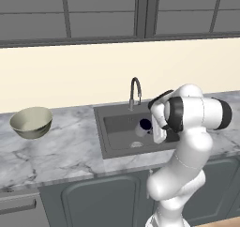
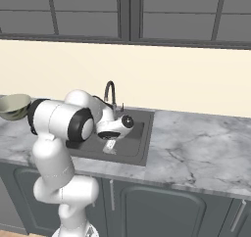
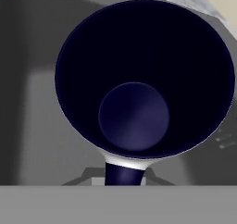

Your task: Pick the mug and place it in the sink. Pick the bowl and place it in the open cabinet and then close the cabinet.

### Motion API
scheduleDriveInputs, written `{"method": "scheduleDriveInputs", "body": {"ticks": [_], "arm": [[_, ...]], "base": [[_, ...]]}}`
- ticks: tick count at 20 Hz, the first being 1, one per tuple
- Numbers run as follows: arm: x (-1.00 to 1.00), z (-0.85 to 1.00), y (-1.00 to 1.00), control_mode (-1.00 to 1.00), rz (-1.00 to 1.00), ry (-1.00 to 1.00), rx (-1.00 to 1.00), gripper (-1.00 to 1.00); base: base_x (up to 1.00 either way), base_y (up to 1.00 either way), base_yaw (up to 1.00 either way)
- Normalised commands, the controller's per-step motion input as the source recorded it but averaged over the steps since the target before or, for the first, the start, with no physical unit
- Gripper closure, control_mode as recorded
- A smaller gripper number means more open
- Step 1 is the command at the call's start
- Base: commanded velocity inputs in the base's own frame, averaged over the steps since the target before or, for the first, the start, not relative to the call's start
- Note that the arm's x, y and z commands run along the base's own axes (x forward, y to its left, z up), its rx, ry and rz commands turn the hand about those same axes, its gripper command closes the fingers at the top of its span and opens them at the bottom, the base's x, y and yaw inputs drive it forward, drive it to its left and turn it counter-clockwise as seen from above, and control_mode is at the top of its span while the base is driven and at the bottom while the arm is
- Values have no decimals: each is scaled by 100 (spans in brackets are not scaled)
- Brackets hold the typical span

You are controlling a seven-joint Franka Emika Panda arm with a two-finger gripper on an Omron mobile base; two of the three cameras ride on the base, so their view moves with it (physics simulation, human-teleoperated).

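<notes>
My gripper [image 1: 153,128] is shut on the handle of the mug [image 1: 144,126], a small silvery mug with a dark navy inside. It hangs low inside the dark grey sink [image 1: 112,130], right of the drain. In the hand view I look straight down into the mug [image 3: 139,79], with both fingers outside it at the handle and the sink floor [image 3: 28,126] around it. From the right base view the gripper [image 2: 111,142] dips into the sink [image 2: 139,145]. The pale olive bowl [image 1: 31,122] [image 2: 13,106] sits upright on the counter, far left of the sink. The open cabinet is out of view.
A curved faucet [image 1: 135,93] [image 2: 110,91] rises behind the basin, close to my wrist. Marble counter [image 1: 61,151] [image 2: 196,143] lies on both sides of the sink. Upper wall cabinets [image 1: 103,15] with shut doors run overhead. Base cabinets [image 2: 162,211] sit below.
</notes>
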Motion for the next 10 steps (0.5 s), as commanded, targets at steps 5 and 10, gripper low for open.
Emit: {"method": "scheduleDriveInputs", "body": {"ticks": [5, 10], "arm": [[1, -36, 0, -100, 0, -5, 0, 100], [0, -37, 0, -100, 0, -7, 0, 100]], "base": [[0, 0, 0], [0, 0, 0]]}}
